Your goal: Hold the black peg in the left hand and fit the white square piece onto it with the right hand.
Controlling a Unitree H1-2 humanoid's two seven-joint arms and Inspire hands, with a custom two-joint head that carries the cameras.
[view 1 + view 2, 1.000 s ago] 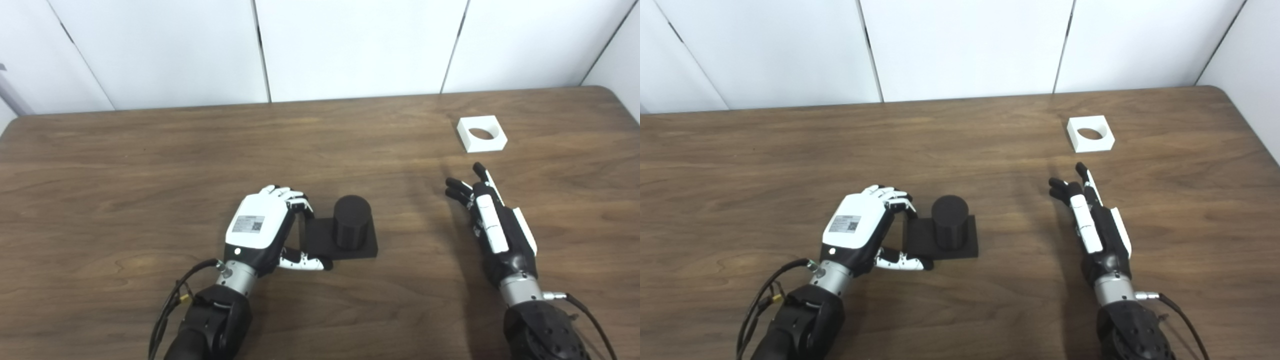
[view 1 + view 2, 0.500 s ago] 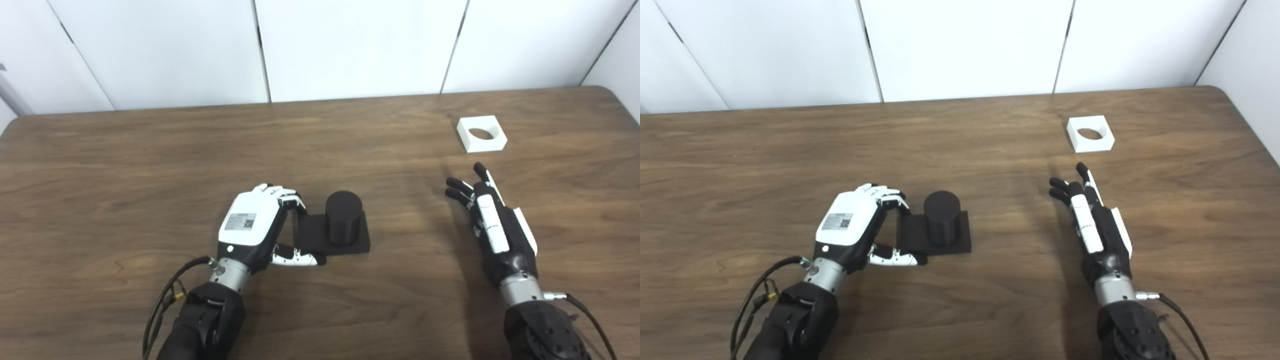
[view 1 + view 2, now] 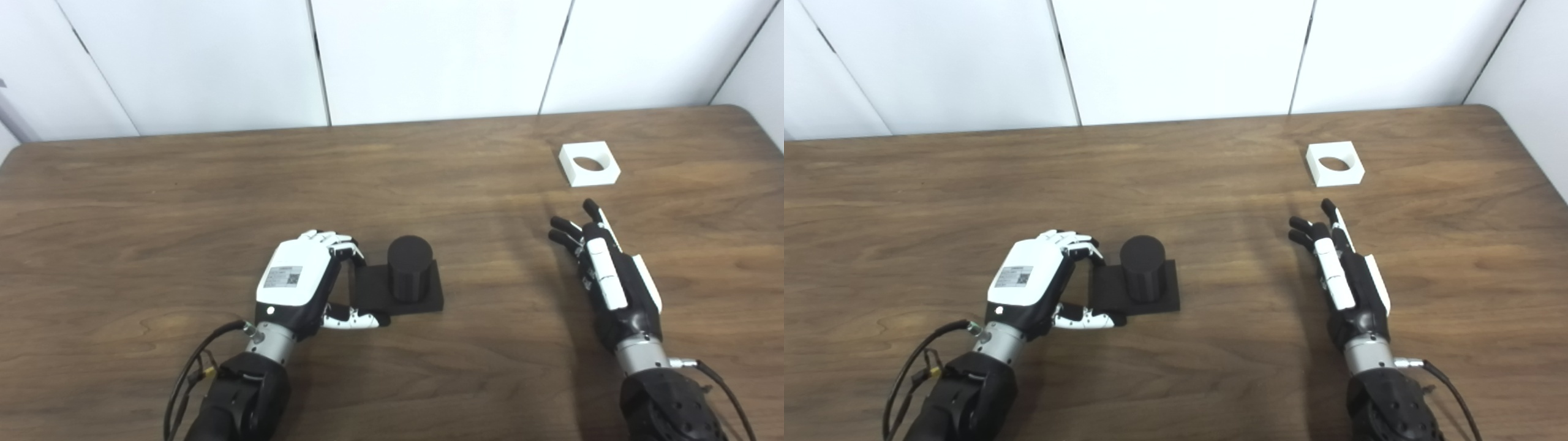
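White-backed left hand [image 3: 294,283]; black right hand [image 3: 612,282]; black cables.

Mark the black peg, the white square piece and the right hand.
black peg [image 3: 410,250], left eye view, flat round top.
white square piece [image 3: 571,176], left eye view, front left corner.
right hand [image 3: 612,283], left eye view, back of palm.

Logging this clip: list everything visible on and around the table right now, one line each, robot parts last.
Black peg on a square black base: one, black, centre-left of table, upright.
White square piece with a round hole: one, white, far right of table, lying flat.
Brown wooden table: one, brown, fills the view.
White wall panels: white, behind table.
Left hand: white and black, fingers and thumb around the base's left edge.
Right hand: black and white, open, short of the white piece.
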